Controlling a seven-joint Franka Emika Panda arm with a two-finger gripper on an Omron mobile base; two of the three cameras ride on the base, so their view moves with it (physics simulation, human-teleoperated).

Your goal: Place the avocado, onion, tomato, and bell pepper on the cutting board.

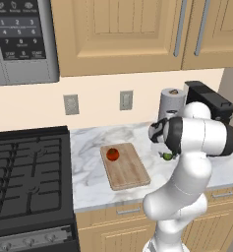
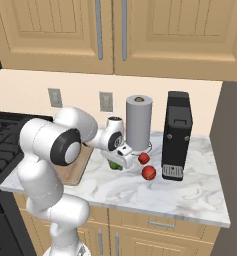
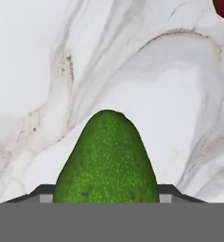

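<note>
The avocado (image 3: 106,158) lies on the marble table (image 3: 170,94), between the two fingers of the claw (image 3: 106,198). The claw is closed on the avocado, one finger at each side of its wide end; the narrow end points away from the hand. In the right base view the avocado (image 2: 117,165) sits low under the claw (image 2: 119,161), at the level of the table (image 2: 155,192) surface. In the left base view the avocado (image 1: 166,156) shows as a small green patch just under the claw.

The cutting board (image 1: 124,166) lies flat on the table to the left of the avocado, well apart from it. One round red vegetable (image 1: 112,154) rests on the board near its far end.

Two further red vegetables stand on the table to the right of the claw: a smaller one (image 2: 144,158) just beside the paper towel roll (image 2: 139,123), and a larger one (image 2: 149,173) nearer the front, beside the black appliance (image 2: 176,135).
</note>
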